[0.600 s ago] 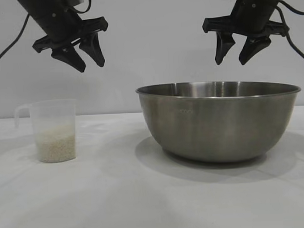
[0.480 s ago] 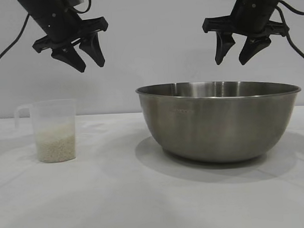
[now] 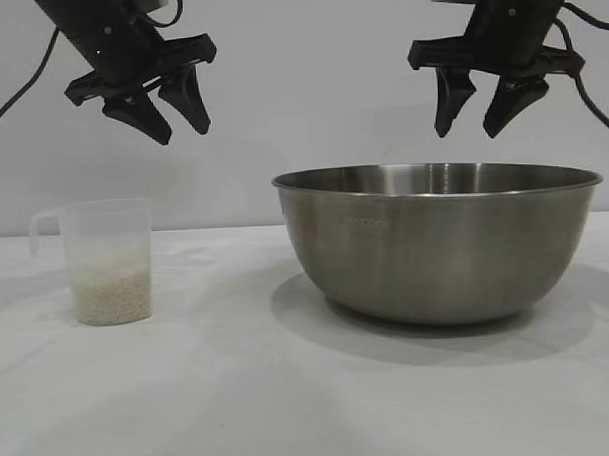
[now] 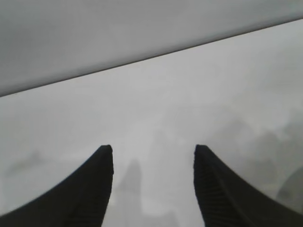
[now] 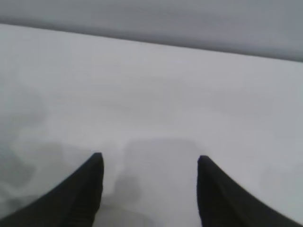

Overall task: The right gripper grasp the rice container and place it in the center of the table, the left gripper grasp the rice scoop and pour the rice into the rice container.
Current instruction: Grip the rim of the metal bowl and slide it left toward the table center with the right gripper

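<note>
Seen from the exterior view, the rice container stands on the table toward the right side, a big steel bowl with a rolled rim and a smooth, curved wall. The right gripper hangs above its rim, apart from it, fingers spread and holding nothing. Well to the left stands the rice scoop, upright, its loop handle turned to the outer side, with the rice filling roughly its lower half. The left gripper hovers above and a little inward of the scoop, tilted, fingers spread and empty.

My reading is that the bowl will be stiff and fairly heavy for its grip, and slick on its polished wall; the rim is the sensible hold, one finger inside and one outside. The scoop looks light and thin-walled, likely to flex or tip if squeezed hard, so the handle or the upper wall near it seems best, keeping it level so no grains spill.

From the left wrist view, two dark fingers stand parted over bare table, with nothing between them. Neither the scoop nor the bowl shows clearly there.

From the right wrist view, the fingers are likewise parted over white table, gripping nothing; the bowl is not visible.
</note>
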`<action>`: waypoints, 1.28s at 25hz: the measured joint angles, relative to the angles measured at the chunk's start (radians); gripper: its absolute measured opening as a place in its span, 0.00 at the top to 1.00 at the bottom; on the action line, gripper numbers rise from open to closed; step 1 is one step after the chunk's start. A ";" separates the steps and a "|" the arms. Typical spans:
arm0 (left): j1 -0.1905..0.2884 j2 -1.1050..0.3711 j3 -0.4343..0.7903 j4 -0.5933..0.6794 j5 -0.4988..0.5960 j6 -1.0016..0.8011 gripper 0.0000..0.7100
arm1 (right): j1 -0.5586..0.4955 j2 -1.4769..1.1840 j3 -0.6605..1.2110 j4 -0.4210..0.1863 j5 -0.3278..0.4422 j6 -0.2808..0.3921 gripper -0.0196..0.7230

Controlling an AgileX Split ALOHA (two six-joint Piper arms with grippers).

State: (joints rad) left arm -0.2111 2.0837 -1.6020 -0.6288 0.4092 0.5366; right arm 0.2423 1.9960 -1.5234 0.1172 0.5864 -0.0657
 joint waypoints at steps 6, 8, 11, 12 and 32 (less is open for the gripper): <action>0.000 0.000 0.000 0.015 0.002 0.000 0.53 | 0.000 -0.107 0.000 -0.011 0.201 -0.019 0.47; 0.000 0.000 0.000 0.018 0.004 0.000 0.53 | 0.000 -0.135 0.000 -0.022 0.292 -0.032 0.47; 0.000 0.000 0.000 0.018 0.004 0.000 0.53 | 0.000 -0.148 0.000 -0.042 0.429 -0.035 0.47; 0.000 0.000 0.000 0.018 0.004 0.000 0.53 | 0.000 -0.148 0.000 -0.044 0.473 -0.037 0.47; 0.000 0.001 0.000 0.018 0.007 0.000 0.53 | 0.000 -0.016 0.066 -0.017 0.508 -0.055 0.72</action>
State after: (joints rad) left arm -0.2111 2.0850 -1.6020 -0.6113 0.4161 0.5366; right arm 0.2423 1.9803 -1.4570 0.1000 1.0944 -0.1205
